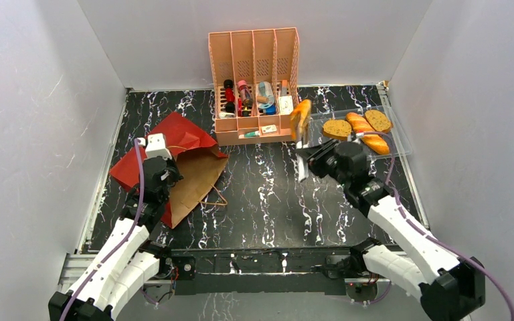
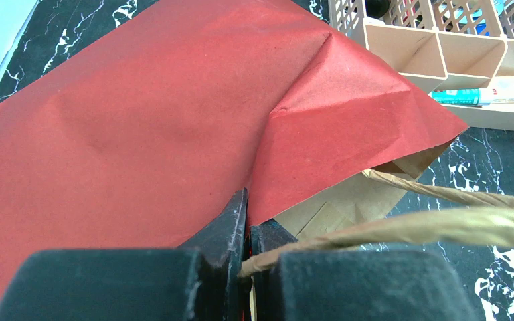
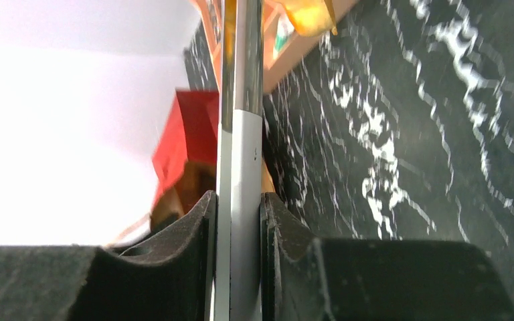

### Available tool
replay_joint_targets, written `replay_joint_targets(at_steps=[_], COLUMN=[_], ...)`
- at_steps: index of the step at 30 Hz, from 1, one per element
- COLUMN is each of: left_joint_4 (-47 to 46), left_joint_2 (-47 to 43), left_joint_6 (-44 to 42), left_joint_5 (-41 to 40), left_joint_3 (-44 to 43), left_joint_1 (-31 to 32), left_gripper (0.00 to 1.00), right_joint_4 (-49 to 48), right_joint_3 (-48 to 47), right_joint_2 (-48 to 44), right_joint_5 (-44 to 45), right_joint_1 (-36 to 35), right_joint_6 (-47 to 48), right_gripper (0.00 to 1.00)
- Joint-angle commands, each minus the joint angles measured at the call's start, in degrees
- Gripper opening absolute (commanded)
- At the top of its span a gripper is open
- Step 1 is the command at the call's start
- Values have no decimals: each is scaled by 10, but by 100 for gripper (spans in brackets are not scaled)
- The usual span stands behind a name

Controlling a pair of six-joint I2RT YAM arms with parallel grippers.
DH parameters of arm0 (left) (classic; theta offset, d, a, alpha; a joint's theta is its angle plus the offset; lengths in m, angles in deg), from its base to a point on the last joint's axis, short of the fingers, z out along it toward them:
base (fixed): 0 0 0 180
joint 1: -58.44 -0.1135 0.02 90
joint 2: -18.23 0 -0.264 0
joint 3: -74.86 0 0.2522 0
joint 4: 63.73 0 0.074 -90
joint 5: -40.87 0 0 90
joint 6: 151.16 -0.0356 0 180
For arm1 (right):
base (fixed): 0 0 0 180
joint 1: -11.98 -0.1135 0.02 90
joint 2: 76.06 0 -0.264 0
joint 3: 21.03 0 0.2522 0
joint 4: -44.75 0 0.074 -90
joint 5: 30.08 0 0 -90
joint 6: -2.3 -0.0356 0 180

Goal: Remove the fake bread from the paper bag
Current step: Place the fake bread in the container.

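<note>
Top view, step: transfer is in hand. A toy croissant (image 1: 300, 118) is held in tongs (image 1: 300, 142) by the right gripper (image 1: 306, 155), between the paper bag (image 1: 174, 150) at 9 o'clock and the clear tray (image 1: 401, 144) at 2 o'clock, where three toy breads (image 1: 360, 123) lie.
Top view, axis: the croissant's long axis runs roughly 12 to 6 o'clock. The bag lies flat, mouth toward about 5 o'clock.
Left wrist, fingers: the left gripper (image 2: 251, 214) is pressed together on the bag's red edge and a twine handle (image 2: 408, 227).
Right wrist, fingers: the flat tongs shaft is pinched.
Next move, judged: a swing toward 2 o'clock is called for, then a release over the tray.
</note>
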Motion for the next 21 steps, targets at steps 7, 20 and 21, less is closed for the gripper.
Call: replay_joint_targets(at_steps=[7,20,21], left_joint_4=[1,-5,-4], left_joint_2=[-11,-4,-3], left_joint_6=[2,0,1], left_joint_5=[4,6,7], left_joint_3=[-19,-19,-19], left_joint_1=[1,1,1], left_gripper=[0,0,0], right_joint_4=[-169,-247,-249], right_joint_3=[-1,45,49], right_joint_2=[89,196,201], right_joint_5=[-176,-294,-298], right_joint_1=[221,295,298], right_joint_6=[3,19,20], right_gripper=[0,0,0])
